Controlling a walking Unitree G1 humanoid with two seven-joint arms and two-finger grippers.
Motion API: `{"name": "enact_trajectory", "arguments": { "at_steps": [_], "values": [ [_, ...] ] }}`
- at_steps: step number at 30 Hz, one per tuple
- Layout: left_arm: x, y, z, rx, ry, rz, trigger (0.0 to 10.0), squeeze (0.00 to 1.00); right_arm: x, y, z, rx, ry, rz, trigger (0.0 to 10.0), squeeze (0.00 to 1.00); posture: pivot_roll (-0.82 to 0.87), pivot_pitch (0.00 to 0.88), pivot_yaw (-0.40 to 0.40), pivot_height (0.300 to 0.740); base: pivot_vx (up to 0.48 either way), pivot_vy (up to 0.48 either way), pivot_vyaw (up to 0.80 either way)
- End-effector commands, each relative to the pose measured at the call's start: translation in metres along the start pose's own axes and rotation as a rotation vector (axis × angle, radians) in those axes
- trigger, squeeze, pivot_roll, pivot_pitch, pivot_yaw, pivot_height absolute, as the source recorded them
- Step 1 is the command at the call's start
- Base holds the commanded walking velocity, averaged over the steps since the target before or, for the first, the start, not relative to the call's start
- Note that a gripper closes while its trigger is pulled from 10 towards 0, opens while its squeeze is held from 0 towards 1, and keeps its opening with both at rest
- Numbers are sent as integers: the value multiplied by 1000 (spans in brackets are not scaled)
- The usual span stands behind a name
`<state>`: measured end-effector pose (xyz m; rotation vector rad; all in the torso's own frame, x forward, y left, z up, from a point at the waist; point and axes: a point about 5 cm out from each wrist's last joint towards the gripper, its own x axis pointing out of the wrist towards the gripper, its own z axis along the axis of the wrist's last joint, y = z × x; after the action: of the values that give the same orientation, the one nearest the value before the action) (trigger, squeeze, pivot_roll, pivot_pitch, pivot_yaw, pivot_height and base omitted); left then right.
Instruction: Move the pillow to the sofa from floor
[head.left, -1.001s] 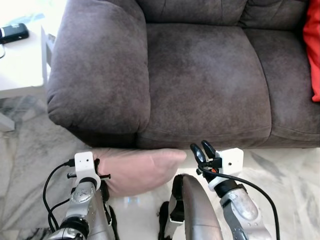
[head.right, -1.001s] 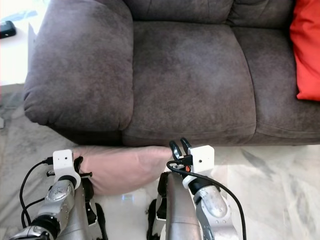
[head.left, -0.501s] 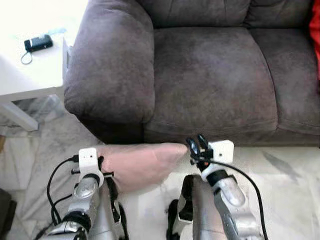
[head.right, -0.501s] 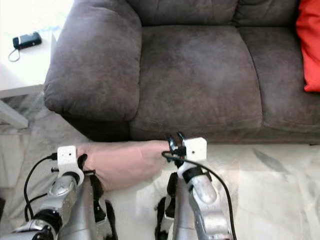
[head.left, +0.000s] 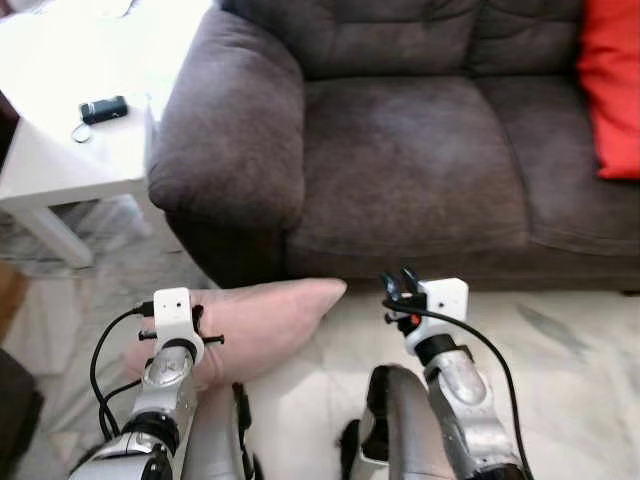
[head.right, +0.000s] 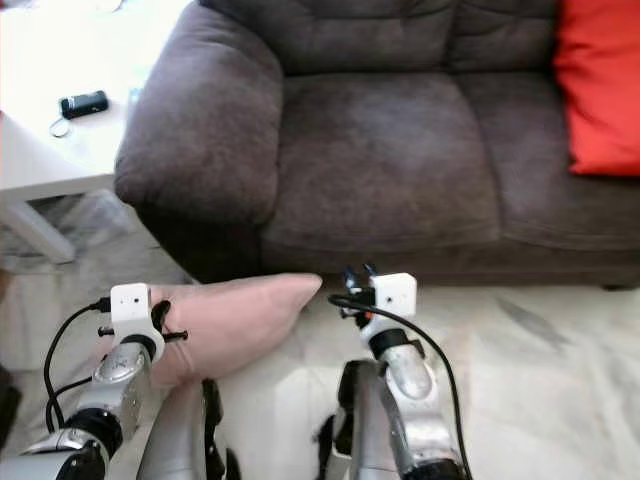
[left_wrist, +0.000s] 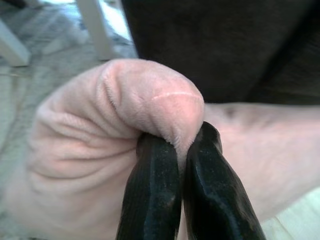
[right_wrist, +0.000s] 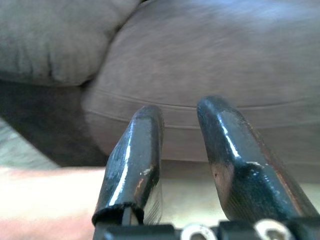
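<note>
Left eye view: the grey sofa (head.left: 400, 170) stands ahead, the pink pillow (head.left: 265, 320) low before its base, pinched by the left gripper (left_wrist: 175, 150), right gripper (right_wrist: 180, 145) empty and parted; judged mid-lift, next raising onto the seat.

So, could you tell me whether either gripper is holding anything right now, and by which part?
The left gripper pinches a bunched fold of the pink pillow near its left end. The right gripper is open and holds nothing.
</note>
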<state>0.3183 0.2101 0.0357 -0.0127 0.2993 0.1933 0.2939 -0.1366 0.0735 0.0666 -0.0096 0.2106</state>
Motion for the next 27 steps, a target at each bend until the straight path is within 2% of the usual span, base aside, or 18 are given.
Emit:
{"name": "enact_trajectory", "arguments": {
  "at_steps": [1, 3, 6, 16, 27],
  "values": [
    [3, 4, 11, -6, -46, 13, 10000, 0, 1, 3, -5, 11, 8, 3, 10000, 0, 48, 95, -11, 559, -304, 0, 0],
    [3, 3, 11, -7, -47, 11, 10000, 0, 1, 2, -5, 12, 9, 2, 10000, 0, 48, 95, -11, 559, -304, 0, 0],
    [3, -2, 14, 39, -77, -24, 10000, 0, 4, 0, -5, 22, 0, -17, 10000, 0, 49, 89, -13, 559, 0, 0, 0],
    [1, -3, 24, 31, -147, -50, 10000, 0, 8, -4, -6, 32, 0, -28, 10000, 0, 61, 74, -12, 559, 0, 0, 0],
    [0, -13, 33, 39, -198, -92, 10000, 0, 13, -8, -2, 25, -33, -31, 10000, 0, 60, 61, -16, 559, 0, 0, 0]
  ]
}}
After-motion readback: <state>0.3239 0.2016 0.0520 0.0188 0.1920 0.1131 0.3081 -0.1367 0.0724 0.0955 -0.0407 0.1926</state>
